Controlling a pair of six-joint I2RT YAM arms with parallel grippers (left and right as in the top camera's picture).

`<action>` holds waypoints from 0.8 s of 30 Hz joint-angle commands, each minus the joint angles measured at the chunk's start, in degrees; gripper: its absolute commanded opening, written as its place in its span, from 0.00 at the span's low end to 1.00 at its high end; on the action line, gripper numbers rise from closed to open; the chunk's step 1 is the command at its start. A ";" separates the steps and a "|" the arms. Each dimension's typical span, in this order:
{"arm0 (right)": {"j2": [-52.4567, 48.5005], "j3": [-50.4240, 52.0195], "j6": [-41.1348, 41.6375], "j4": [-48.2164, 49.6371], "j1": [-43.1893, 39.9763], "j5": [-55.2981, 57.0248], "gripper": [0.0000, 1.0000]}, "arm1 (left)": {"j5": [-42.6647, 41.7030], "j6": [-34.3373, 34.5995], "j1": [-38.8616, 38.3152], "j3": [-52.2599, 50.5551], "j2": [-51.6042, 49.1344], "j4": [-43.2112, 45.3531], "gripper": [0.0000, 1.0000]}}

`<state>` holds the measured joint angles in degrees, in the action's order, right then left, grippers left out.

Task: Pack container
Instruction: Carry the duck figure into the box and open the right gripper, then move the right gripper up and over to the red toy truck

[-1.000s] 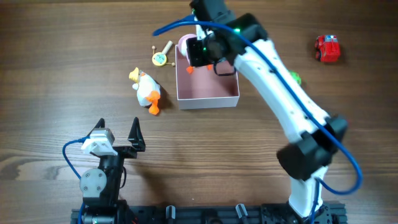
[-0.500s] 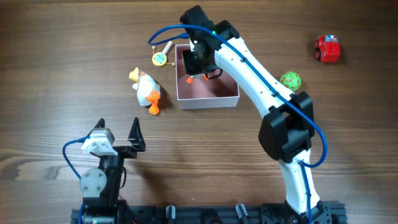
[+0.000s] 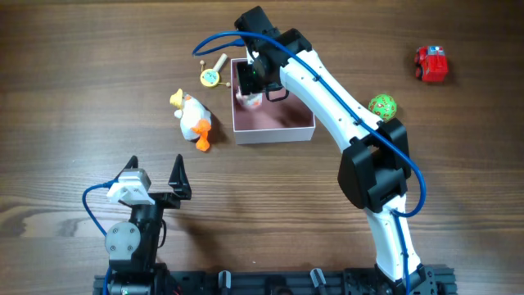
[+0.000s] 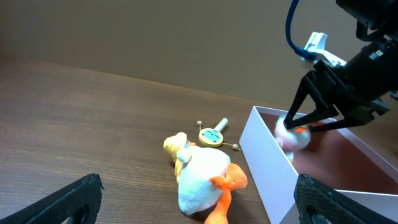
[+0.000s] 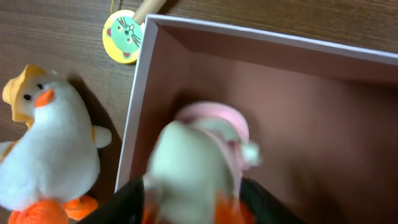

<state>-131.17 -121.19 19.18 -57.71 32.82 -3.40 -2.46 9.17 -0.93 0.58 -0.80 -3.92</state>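
On a brown wood table [image 3: 82, 98] with a tan wall [image 4: 155, 37] behind, the container [image 3: 274, 133] lies right beneath the right gripper [image 3: 252, 88], whose spread jaws flank a blurred toy [image 5: 199, 155], hold unclear; the left gripper [image 3: 155, 168] gapes empty.

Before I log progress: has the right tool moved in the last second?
Yes: the right tool shifted left, toward the white-walled pink box's left wall.

The right arm [image 3: 327, 90] reaches far out, and the right gripper [image 3: 252, 82] points down with its fingers about half open. The left arm [image 3: 131, 238] sits folded up close, the left gripper [image 3: 155, 168] spread wide.
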 commanded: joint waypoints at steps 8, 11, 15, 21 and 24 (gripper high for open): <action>-0.94 -0.63 0.35 0.02 -0.31 -0.07 0.69 | -0.92 0.52 0.46 -0.26 0.48 -0.22 1.00; -0.15 -2.38 0.39 -0.28 -1.51 -0.04 0.72 | -0.90 0.52 0.46 -0.26 0.48 -0.22 1.00; 4.70 -5.53 0.59 -0.55 -6.08 2.62 0.80 | -0.90 0.50 0.46 -0.26 0.48 -0.22 1.00; 12.35 -9.25 2.14 -3.98 -19.19 8.22 0.97 | -0.90 0.50 0.46 -0.26 0.48 -0.22 1.00; 14.16 -9.27 -0.28 -6.36 -29.14 8.17 0.98 | -0.90 0.52 0.46 -0.26 0.48 -0.22 1.00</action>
<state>-121.99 -128.25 20.32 -62.17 13.98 0.93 -2.46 9.17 -0.93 0.58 -0.80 -3.92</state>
